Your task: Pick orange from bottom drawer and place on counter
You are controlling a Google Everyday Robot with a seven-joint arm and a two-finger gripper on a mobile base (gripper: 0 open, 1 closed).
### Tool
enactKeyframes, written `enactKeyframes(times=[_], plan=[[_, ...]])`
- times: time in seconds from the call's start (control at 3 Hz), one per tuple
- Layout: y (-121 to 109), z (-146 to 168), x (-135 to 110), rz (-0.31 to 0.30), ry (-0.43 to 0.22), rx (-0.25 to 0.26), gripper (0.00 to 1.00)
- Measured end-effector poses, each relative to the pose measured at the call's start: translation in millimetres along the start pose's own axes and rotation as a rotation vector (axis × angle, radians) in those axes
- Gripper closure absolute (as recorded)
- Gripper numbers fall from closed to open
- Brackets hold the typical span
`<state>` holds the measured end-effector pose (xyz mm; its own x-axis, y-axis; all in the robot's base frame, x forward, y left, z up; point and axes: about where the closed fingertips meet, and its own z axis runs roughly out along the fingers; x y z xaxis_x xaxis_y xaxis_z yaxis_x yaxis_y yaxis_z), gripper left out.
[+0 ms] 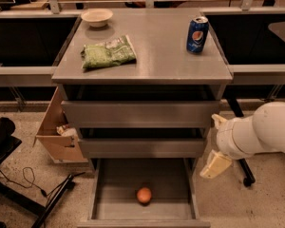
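The orange [144, 194] lies in the pulled-out bottom drawer [109, 194], near the middle of its floor. The two upper grey drawers are partly open. The counter [156, 56] is the grey metal top of the cabinet. My gripper [215, 164] hangs at the end of the white arm to the right of the cabinet, beside the bottom drawer's right wall and above floor level, well apart from the orange.
On the counter stand a pale bowl [97, 17] at the back left, a green chip bag [108, 52] and a blue soda can [197, 34]. A cardboard box [57, 137] sits left of the cabinet. Dark side tables flank it. Cables lie on the floor at left.
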<state>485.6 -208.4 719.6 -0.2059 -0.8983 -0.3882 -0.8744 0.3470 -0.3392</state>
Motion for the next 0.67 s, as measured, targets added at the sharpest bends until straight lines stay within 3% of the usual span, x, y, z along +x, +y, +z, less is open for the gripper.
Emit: enactKeyframes(times=[0.33, 0.67], plan=[[-16.6, 4.2, -6.3, 0.002, -0.032, 0.065, 0.0], [-16.6, 4.2, -6.3, 0.002, -0.032, 0.065, 0.0]])
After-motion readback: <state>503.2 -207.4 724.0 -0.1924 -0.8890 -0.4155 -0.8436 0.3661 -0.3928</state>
